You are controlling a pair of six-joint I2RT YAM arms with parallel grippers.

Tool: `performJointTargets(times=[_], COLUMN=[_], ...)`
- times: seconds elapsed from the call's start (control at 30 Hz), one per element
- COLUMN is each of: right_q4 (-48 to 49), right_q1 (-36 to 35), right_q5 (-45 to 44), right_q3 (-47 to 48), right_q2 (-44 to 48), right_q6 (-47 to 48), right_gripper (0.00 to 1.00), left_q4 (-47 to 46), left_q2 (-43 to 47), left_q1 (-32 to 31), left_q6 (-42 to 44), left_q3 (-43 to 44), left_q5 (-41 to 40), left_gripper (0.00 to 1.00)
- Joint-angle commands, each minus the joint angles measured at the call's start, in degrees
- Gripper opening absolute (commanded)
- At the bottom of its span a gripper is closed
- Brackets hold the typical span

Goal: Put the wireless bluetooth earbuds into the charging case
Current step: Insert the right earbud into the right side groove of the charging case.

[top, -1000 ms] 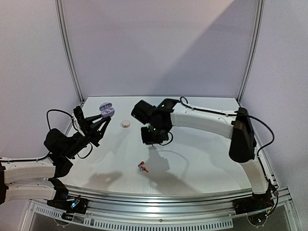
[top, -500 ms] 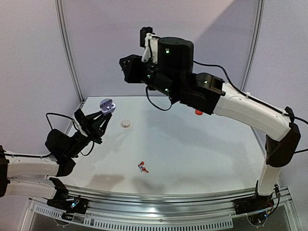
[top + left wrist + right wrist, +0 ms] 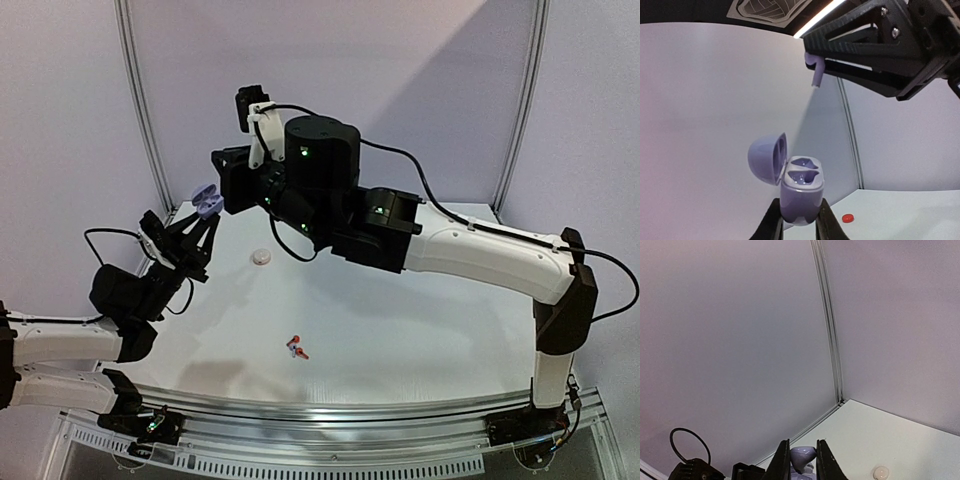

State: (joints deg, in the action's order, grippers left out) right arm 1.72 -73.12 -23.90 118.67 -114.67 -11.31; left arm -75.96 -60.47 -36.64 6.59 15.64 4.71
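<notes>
My left gripper [image 3: 799,212] is shut on an open lavender charging case [image 3: 800,192], held upright in the air with the lid hinged left and both sockets empty. In the top view the case [image 3: 207,203] is above the table's far left corner. My right gripper [image 3: 803,454] is shut on a lavender earbud [image 3: 803,458]. In the left wrist view that earbud [image 3: 815,70] hangs stem down, above and slightly right of the case, apart from it. A red-orange earbud pair [image 3: 296,348] lies on the table at front centre. White earbuds are not in view.
A small round white piece [image 3: 261,257] lies on the table near the back left, and also shows in the right wrist view [image 3: 881,472]. A small red round piece [image 3: 848,218] lies on the table further right. The right arm [image 3: 430,250] arches high over the table.
My right arm has swung up off the table and leftward, ending beside the case. My left gripper has lifted the case higher and a little left.
</notes>
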Motion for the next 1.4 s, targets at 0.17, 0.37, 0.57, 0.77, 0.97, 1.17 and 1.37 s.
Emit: performJointTargets(times=[0.17,0.37,0.57,0.77,0.97,1.17,1.37], right_q4=[-3.28,-5.57,-8.24,-10.00,-10.45,-10.94,-12.37], right_q1=[-1.59,-1.53,-1.57,-1.49,-0.91,-0.85,-0.87], right_q5=[-3.01,-0.23,-0.32,-0.44,0.97,-0.19,-1.33], right_q3=[3.12,5.08,6.74,7.45,7.45,7.48,7.56], right_q2=[-2.94,-3.91,-5.11,-5.53,-5.82,-5.83,-5.83], right_q6=[2.65,1.83,0.09,-1.18,-2.48,-2.30,-2.91], right_gripper=[0.00,0.00,0.00,0.00,0.00,0.00,0.00], left_q4=[-1.97,-2.34,-3.48,-3.84,-4.59,-4.72,-5.20], left_q2=[-0.86,-0.97,-1.10,-0.70,-0.75,-0.57,-0.63], left_q1=[-0.36,-0.19,-0.18,-0.18,-0.19,-0.21,-0.21], left_q6=[-0.27,0.98,1.31,1.83,1.73,2.08,2.11], left_q3=[1.41,1.49,1.76,1.66,1.68,1.46,1.59], left_q5=[-1.06,-0.99,-0.20,0.02,1.49,0.80,0.81], left_gripper=[0.00,0.00,0.00,0.00,0.00,0.00,0.00])
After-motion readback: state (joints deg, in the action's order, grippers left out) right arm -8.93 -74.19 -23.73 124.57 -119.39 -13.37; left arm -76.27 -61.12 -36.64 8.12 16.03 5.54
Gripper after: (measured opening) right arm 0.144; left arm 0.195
